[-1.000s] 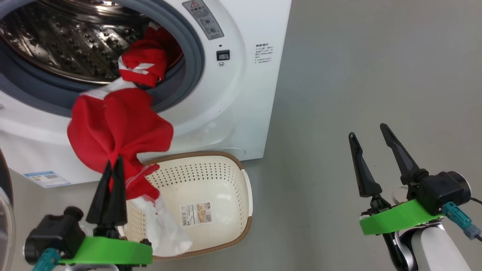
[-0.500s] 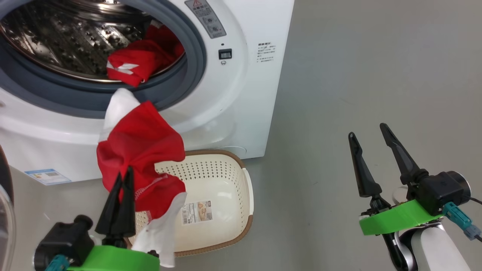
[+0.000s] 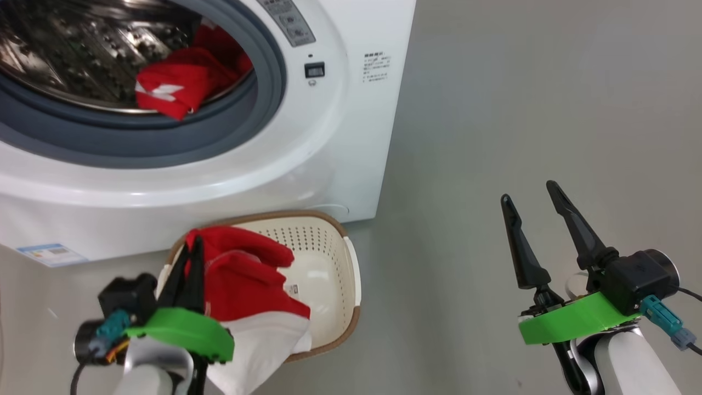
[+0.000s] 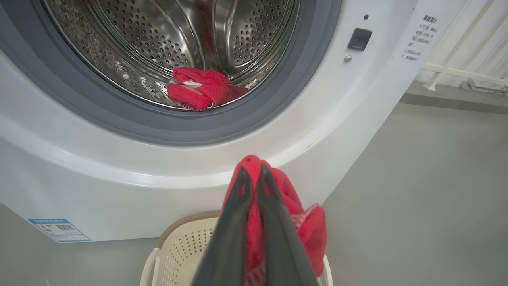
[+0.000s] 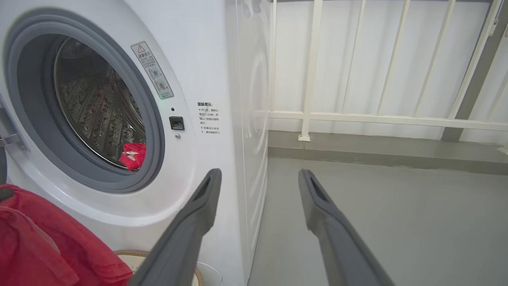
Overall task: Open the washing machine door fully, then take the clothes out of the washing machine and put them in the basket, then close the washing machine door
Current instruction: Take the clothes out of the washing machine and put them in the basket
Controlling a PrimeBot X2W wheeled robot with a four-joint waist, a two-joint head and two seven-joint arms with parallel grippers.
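Head view: the left gripper (image 3: 191,248), at 7 o'clock, has its fingers pressed together on a red garment (image 3: 247,280) over the basket (image 3: 354,274). The basket stands on the floor (image 3: 521,109), just in front of the washing machine (image 3: 329,137). The garment's long axis runs from the pinched red end at 10 o'clock to its white end at 5 o'clock. That white end hangs over the basket's near rim. The likely failure is a release here: the overhanging weight could drag the whole piece out onto the floor. The basket's mouth faces up, and its long axis runs roughly 9 to 3 o'clock. A second garment (image 3: 175,90) lies in the drum at 11 o'clock, close to the grey seal. The right gripper (image 3: 527,192), at 4 o'clock, is spread wide and holds nothing.

Left wrist view: the left gripper (image 4: 254,174) is closed, with red garment (image 4: 305,226) bunched around its tips and spilling towards 4 o'clock. The basket (image 4: 178,246) sits below at 7 o'clock and the second garment (image 4: 198,89) at 11 o'clock. Part of the cloth may be wrapped around a finger, so it may cling when the fingers part.

Right wrist view: the right gripper (image 5: 260,172) is parted and empty. The red garment (image 5: 39,246) is at 8 o'clock and the second garment (image 5: 133,155) at 9 o'clock, inside the drum.
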